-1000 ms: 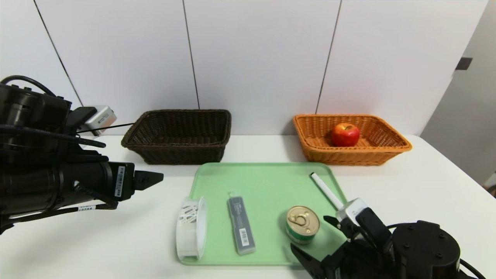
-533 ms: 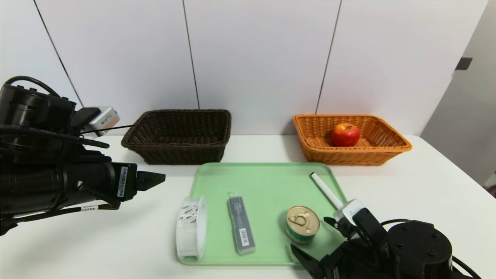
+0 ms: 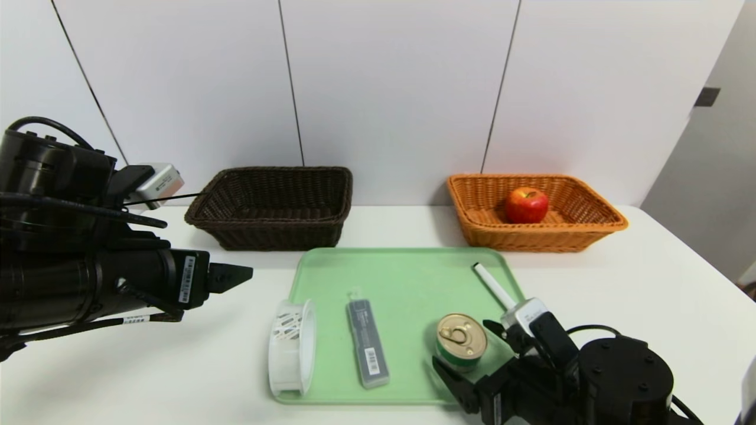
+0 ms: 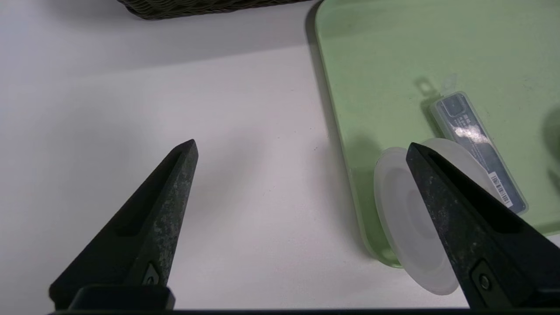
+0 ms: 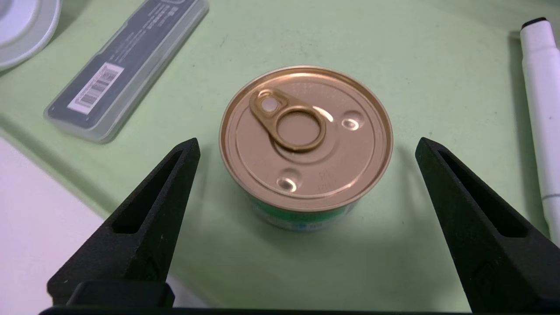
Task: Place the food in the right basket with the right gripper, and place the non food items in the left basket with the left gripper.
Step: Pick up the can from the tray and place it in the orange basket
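A gold-topped, green-sided can [image 3: 461, 339] [image 5: 305, 135] stands on the green tray [image 3: 401, 277]. My right gripper [image 3: 460, 343] [image 5: 306, 146] is open, its fingers flanking the can's near half without touching it. A grey case [image 3: 367, 342] [image 5: 127, 65], a white round container [image 3: 291, 347] [image 4: 407, 218] on edge at the tray's left rim, and a white marker [image 3: 493, 289] [image 5: 542, 109] are also on the tray. My left gripper [image 3: 245, 275] [image 4: 302, 145] hovers open over bare table left of the tray. A red apple [image 3: 525, 204] lies in the orange basket [image 3: 590, 227].
The dark brown basket [image 3: 271, 206] stands at the back left, behind the tray, and holds nothing I can see. The orange basket is at the back right. White table surrounds the tray, and a wall runs just behind the baskets.
My right gripper has moved forward and left, so its open fingers now flank the can. The left arm has shifted slightly to the right.
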{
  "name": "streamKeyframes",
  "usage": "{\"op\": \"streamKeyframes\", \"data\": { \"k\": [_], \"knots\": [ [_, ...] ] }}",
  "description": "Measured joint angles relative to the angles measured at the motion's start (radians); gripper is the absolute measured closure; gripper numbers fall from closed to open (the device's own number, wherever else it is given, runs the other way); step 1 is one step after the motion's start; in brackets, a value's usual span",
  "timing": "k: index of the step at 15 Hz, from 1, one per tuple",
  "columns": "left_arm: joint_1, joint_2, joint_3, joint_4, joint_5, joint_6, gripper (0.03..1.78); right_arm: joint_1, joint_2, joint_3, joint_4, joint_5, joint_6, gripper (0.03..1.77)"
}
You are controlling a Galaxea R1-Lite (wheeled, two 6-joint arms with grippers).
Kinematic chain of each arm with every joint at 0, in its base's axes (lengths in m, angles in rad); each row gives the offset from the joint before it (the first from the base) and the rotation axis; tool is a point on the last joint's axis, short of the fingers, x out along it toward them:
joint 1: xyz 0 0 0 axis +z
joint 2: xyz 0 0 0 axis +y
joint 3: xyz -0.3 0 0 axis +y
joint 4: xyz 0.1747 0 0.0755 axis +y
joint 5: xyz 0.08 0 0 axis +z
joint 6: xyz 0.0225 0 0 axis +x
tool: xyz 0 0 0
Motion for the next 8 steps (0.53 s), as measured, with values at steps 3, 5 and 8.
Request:
{"op": "streamKeyframes", "data": {
  "k": [3,5,8],
  "knots": [
    [-0.001,-0.001,0.000,0.000,0.000,0.002,0.12,0.000,0.043,0.001,-0.022,-0.005,0.002,0.10],
    [-0.010,-0.001,0.000,0.001,0.002,0.001,0.12,-0.001,0.053,0.001,-0.024,-0.005,0.008,0.10],
    [-0.028,-0.001,0.002,0.001,0.004,-0.001,0.12,-0.004,0.057,-0.003,-0.025,-0.006,0.013,0.10]
  ]
}}
